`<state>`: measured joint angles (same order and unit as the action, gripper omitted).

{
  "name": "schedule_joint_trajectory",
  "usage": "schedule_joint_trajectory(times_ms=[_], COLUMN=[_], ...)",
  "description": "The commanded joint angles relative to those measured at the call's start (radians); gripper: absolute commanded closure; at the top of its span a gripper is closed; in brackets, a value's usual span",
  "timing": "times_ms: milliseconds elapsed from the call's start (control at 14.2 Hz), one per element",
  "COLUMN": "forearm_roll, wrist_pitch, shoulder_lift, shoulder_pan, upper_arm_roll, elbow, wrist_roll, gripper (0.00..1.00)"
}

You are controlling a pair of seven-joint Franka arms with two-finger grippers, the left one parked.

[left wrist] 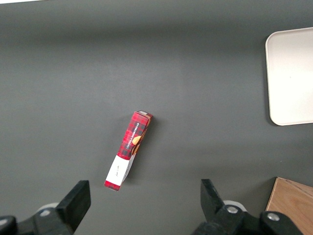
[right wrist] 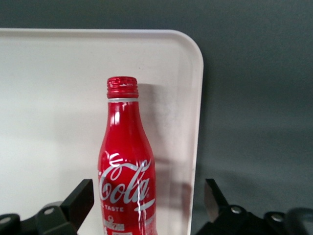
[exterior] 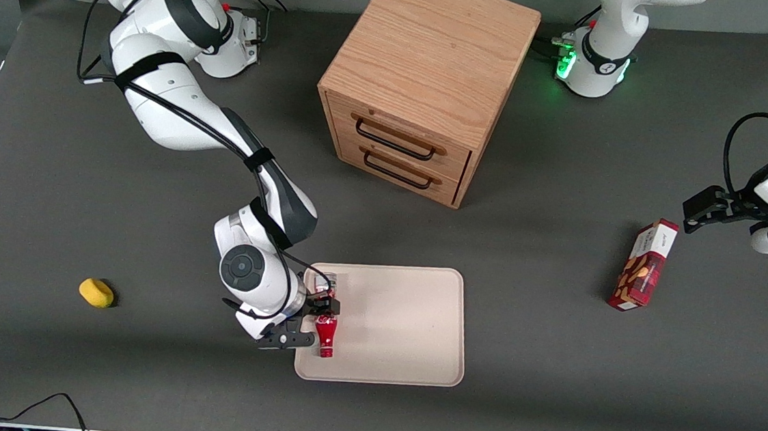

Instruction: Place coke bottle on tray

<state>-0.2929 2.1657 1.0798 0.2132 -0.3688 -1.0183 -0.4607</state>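
Coke bottle (right wrist: pixel 126 166) lies flat on the tray (exterior: pixel 402 326), in the corner toward the working arm's end, neck (right wrist: pixel 122 88) pointing toward the front camera. Gripper (exterior: pixel 321 313) sits over the bottle's body, fingers (right wrist: pixel 78 198) spread wide, one on each side, neither touching it. Judgement: spread fingers plus a bottle resting on the tray floor suggest release is done. Bottle lies just beside the tray rim (right wrist: pixel 195 147), so a roll would be checked by it. Wooden drawer unit (exterior: pixel 421 88), snack box (exterior: pixel 644 265) and yellow object (exterior: pixel 96 292) stay well apart.
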Motion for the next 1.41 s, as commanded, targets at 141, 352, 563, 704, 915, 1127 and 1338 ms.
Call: schedule_joint_trajectory(times_ms=[141, 352, 563, 704, 915, 1127, 1338], forearm_roll=[0.018, 0.118, 0.149, 0.147, 0.150, 0.214, 0.288], wrist_pitch=[-0.006, -0.006, -0.073, -0.179, -0.279, -0.282, -0.322], shoulder_lift=[-0.107, -0.262, -0.466, -0.584, -0.745, -0.929, -1.070], shoulder_pan=[-0.014, -0.072, -0.156, -0.198, -0.270, -0.330, -0.388], upper_arm_roll=[0.004, 0.004, 0.004, 0.005, 0.002, 0.002, 0.024], elbow=[-0.086, -0.213, -0.370, -0.416, -0.506, -0.656, -0.753], wrist_roll=[-0.035, -0.044, -0.050, -0.033, 0.009, 0.097, 0.252], gripper=[0.00, 0.00, 0.00, 0.00, 0.00, 0.00, 0.00])
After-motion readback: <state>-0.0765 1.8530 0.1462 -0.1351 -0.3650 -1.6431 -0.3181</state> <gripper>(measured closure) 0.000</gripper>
